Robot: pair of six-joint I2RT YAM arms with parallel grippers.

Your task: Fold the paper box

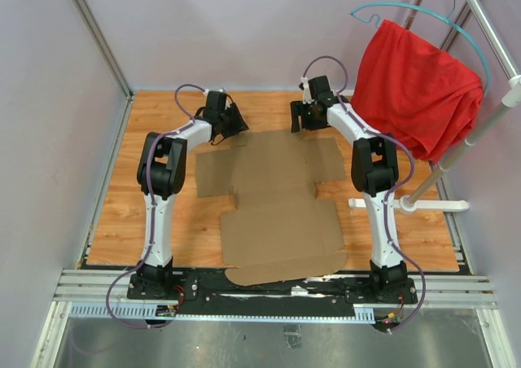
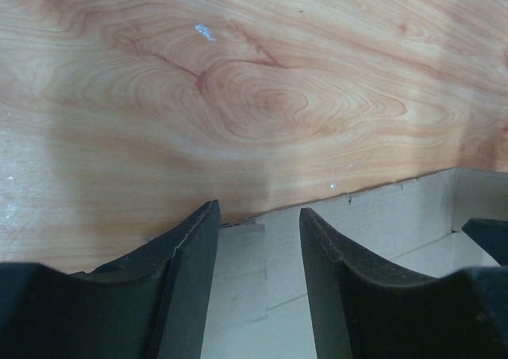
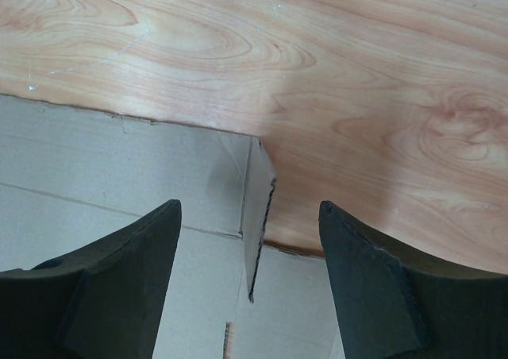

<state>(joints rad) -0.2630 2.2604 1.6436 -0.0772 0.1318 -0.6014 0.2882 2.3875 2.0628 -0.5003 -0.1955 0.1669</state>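
Left pincer and right pincer both partly open at the far edge of the paper box
The box lies flat on the counter; the left jaws stand partly apart above its edge, the right wider, straddling a raised flap, holding nothing

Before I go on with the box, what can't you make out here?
Top view: left pincer and right pincer tips hidden by their wrists; contact with the paper box unclear.
Left wrist view: box mostly cut off by frame edge and fingers.
Right wrist view: fingers cover the box below them.
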